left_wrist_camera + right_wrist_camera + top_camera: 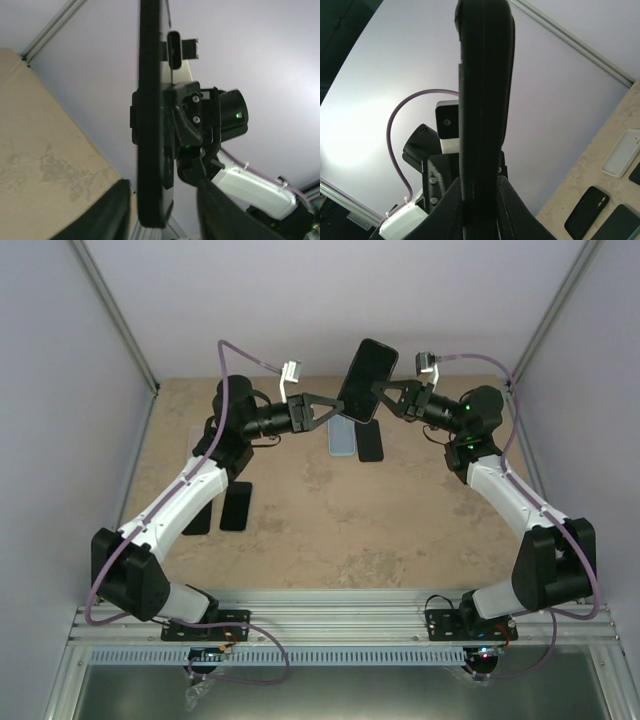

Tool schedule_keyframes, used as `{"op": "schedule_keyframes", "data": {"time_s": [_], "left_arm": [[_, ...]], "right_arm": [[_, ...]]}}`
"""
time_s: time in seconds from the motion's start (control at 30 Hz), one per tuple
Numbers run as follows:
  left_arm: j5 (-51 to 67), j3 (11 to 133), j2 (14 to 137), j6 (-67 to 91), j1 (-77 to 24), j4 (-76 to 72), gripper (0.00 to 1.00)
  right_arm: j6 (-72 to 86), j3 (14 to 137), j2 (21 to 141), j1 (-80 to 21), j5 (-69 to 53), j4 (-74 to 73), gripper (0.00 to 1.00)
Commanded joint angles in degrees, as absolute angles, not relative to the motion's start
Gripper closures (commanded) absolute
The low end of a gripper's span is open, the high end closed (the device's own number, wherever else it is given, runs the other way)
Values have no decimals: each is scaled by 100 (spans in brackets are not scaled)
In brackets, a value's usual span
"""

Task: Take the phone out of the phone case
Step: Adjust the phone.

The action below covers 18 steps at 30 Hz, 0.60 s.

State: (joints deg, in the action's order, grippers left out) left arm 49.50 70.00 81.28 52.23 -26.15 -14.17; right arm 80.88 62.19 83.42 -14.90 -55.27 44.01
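Observation:
A black phone in its dark case (367, 378) is held upright in the air above the far middle of the table. My right gripper (392, 396) is shut on its lower part; in the right wrist view the phone (482, 100) rises edge-on from between the closed fingers (451, 205). My left gripper (328, 410) is open at the phone's other side. In the left wrist view the phone (152, 125) stands edge-on between my spread fingers (107, 212), which are apart from it. I cannot tell case from phone along the edge.
On the table below lie a light blue case (342, 436) and a black one (371, 444). Two more black phones or cases (236, 505) lie at the left by my left arm. The right wrist view shows a white case (621, 152) and dark cases (587, 217).

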Motion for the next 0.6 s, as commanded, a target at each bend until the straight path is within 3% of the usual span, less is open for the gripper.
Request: {"op": "schedule_keyframes", "data": {"time_s": [0.0,0.13,0.23,0.57], "left_arm": [[5377,7156,7955,4734,-2462,-1371,53],[5936,7130,7971,4292,-2258,-1272,41],[6256,7107,7927,3868,-2250,-1097,39],[6329,6687,7535,3623,-2265,-1312,52]], "right_arm": [[7901,6299,8206,-1378,-5581,4584,100],[7963,6213,8110,-1254,-5725,4923,99],[7941,6167,8044,-1238,-5887,5106,99],[7939,5950,7893,-1238,-6368,5514,99]]}}
